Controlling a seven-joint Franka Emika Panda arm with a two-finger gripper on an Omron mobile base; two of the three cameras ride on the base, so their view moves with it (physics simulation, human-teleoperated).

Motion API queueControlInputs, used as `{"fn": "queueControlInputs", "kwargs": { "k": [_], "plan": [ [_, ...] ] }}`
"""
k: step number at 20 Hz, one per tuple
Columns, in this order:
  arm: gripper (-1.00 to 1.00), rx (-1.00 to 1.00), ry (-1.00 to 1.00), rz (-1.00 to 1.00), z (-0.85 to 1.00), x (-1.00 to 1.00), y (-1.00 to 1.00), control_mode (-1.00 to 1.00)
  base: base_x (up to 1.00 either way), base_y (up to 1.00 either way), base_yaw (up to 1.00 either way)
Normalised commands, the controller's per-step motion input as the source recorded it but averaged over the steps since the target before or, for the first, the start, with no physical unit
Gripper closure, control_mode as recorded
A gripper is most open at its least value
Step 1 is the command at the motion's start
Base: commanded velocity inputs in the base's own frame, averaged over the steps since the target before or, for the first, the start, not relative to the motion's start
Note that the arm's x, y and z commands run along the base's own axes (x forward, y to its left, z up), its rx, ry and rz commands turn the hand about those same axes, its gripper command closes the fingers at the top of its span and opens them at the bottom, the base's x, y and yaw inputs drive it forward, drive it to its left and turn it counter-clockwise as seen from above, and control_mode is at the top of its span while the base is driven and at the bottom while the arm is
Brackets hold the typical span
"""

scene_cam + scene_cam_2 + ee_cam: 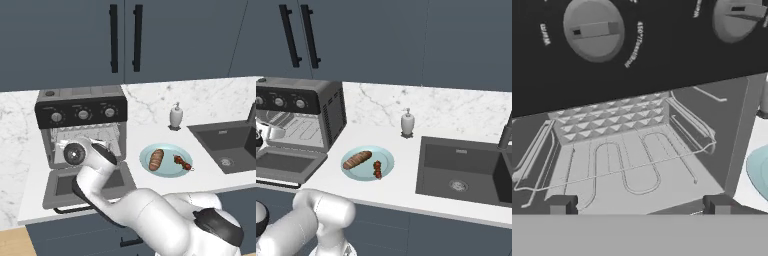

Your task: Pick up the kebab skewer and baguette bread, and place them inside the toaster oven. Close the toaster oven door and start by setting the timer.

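Hand view: toaster oven [637, 150] interior directly ahead of the jaws, wire rack [619, 165] bare, two round knobs [594, 32] on the black panel above it. Gripper [639, 205] jaws stand wide apart, one tip at each lower corner of the cavity, holding nothing and touching nothing.

Left base view: toaster oven [82, 125] on the white bench [150, 187], toaster oven door [87, 187] dropped flat and open; the arm's wrist sits before the opening and covers much of the cavity and part of the door. Light blue plate [166, 160] just right of the oven, carrying the baguette bread [156, 159] on its left and the kebab skewer [183, 162] on its right, the two apart. Both lie well right of the jaws. Soap dispenser [176, 116] behind the plate; dark sink [230, 145] far right, cut off by the frame.

Right base view: the oven's left side is cropped.
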Motion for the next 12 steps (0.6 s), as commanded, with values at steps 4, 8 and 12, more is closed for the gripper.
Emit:
{"fn": "queueControlInputs", "kwargs": {
  "k": [4, 8, 12],
  "plan": [
    [-1.0, 0.0, 0.0, 0.0, -0.07, 0.4, 0.0, -1.0, 0.0, 0.0, 0.0],
    [-1.0, 0.0, -0.04, 0.0, -0.36, 0.22, 0.17, -1.0, 0.0, 0.0, 0.0],
    [-1.0, -0.02, -0.05, 0.0, -0.16, 0.27, 0.02, -1.0, 0.0, 0.0, 0.0]
  ]
}}
